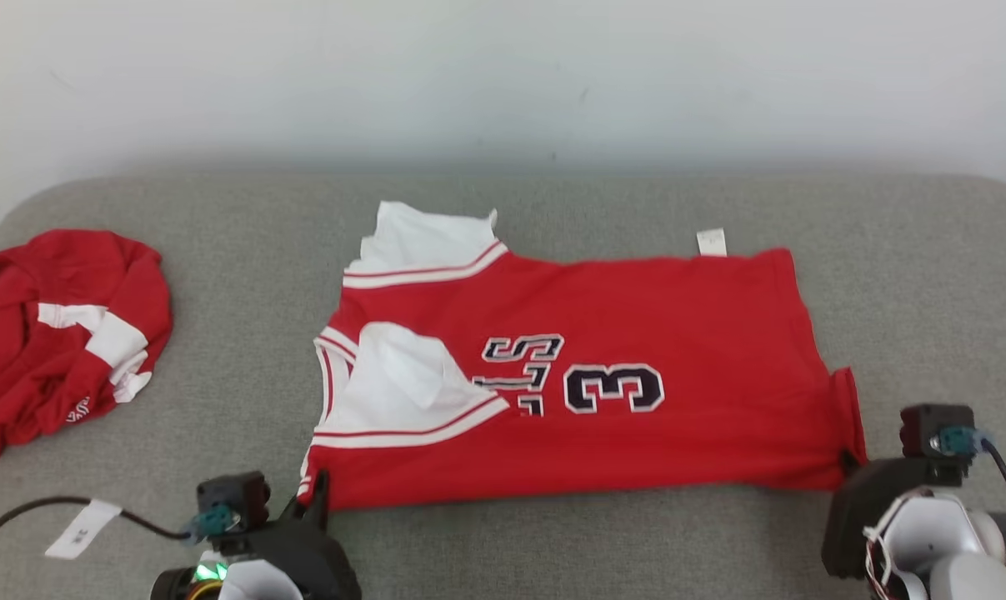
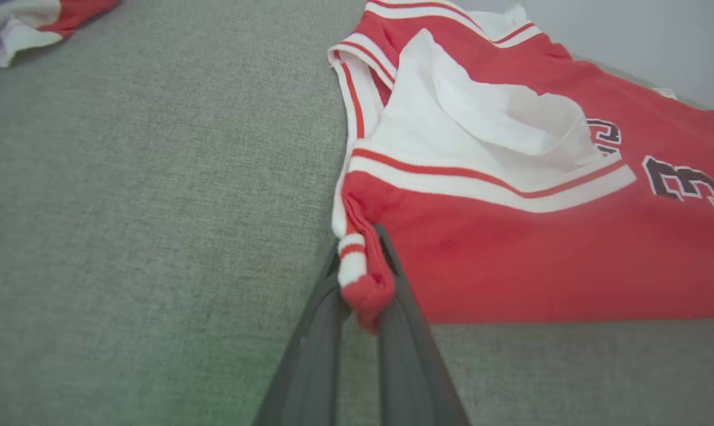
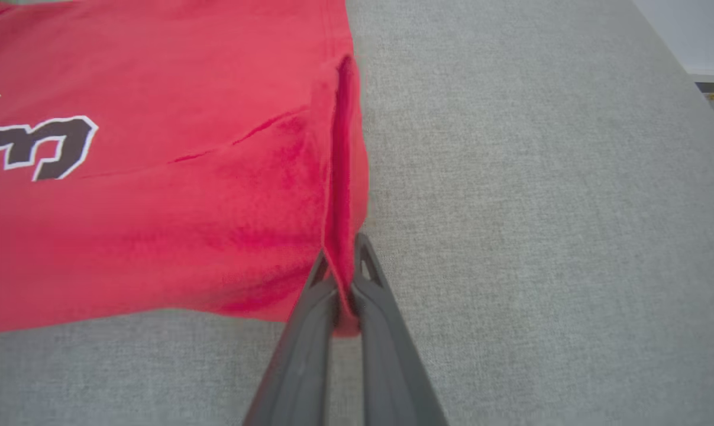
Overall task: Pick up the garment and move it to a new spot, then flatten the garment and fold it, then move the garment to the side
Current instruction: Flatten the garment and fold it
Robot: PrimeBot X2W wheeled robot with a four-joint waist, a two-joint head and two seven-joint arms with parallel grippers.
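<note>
The left jaws clamp a shoulder corner of the jersey [image 1: 636,433] and the right jaws its hem corner, so the edge between them lies straight, probably for folding.

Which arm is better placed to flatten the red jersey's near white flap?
Likely left: its jaws pinch the red fabric jersey corner beside the near white flap; right jaws hold the far hem.

Dark tapered fingers [image 2: 312,355], teal cable plugs [image 1: 957,440]
</note>
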